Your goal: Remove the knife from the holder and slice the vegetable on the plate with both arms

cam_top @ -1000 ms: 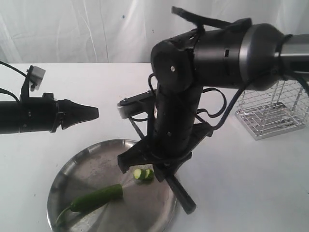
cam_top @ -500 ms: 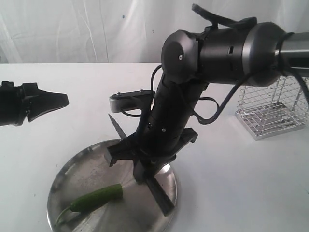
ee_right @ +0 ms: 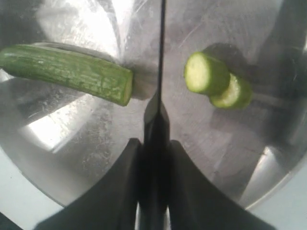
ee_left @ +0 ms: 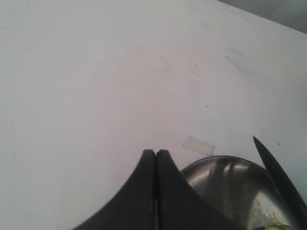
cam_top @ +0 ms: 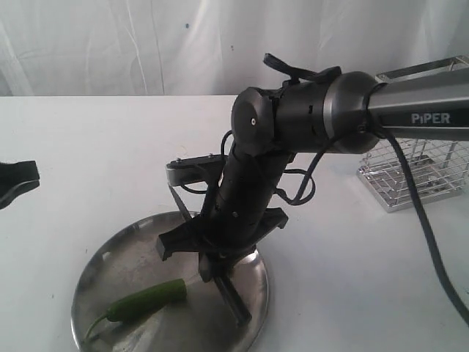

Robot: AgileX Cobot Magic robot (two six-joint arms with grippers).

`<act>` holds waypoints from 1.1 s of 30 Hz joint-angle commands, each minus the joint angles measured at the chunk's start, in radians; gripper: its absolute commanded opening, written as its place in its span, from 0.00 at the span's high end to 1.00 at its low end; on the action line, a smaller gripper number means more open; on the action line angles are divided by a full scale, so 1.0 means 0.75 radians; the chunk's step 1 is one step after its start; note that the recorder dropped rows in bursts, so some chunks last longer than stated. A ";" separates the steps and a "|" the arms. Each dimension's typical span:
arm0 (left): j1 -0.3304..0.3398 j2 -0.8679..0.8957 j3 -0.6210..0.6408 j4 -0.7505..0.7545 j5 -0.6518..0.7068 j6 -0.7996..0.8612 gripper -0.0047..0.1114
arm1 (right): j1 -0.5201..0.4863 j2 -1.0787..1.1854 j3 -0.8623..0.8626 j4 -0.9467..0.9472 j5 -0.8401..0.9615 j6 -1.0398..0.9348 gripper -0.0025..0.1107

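Note:
My right gripper [ee_right: 154, 143] is shut on the black handle of the knife [ee_right: 161, 57]. The thin blade points out over the plate [ee_right: 57, 163]. To one side of the blade lies the vegetable [ee_right: 67, 72], a dark green cucumber with a cut pale end. Two cut slices [ee_right: 206, 73] lie on the other side. In the exterior view the right arm [cam_top: 293, 125] leans over the plate [cam_top: 88, 275], and the knife handle [cam_top: 233, 302] sticks out below it. The vegetable [cam_top: 146, 301] lies at the plate's front left. My left gripper [ee_left: 156, 152] is shut and empty, off to the left over bare table.
The wire holder [cam_top: 414, 176] stands at the back right, behind the right arm's grey link. A small strip of clear tape [ee_left: 198, 145] lies on the white table beside the plate's rim [ee_left: 216, 163]. A white curtain hangs behind the table.
The left arm has drawn back to the left edge of the exterior view. The right arm has swung left and lower over the plate with the knife, now hiding the slices there.

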 commanded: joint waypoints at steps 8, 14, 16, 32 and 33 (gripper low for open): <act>-0.022 -0.011 -0.015 -0.028 0.215 0.023 0.96 | -0.009 0.048 -0.001 -0.016 -0.010 0.000 0.94; -0.022 -0.011 -0.015 -0.028 0.228 0.023 0.96 | -0.009 0.075 -0.001 0.013 -0.013 0.000 0.80; -0.022 -0.011 -0.015 -0.028 0.247 0.023 0.96 | -0.009 0.085 -0.001 0.012 -0.019 0.000 0.74; -0.022 0.098 -0.015 -0.028 0.265 0.159 0.96 | -0.017 -0.120 -0.038 -0.015 -0.184 0.000 0.79; -0.022 0.122 -0.015 -0.028 0.272 0.159 0.96 | -0.017 -0.167 -0.057 -0.053 -0.199 0.000 0.82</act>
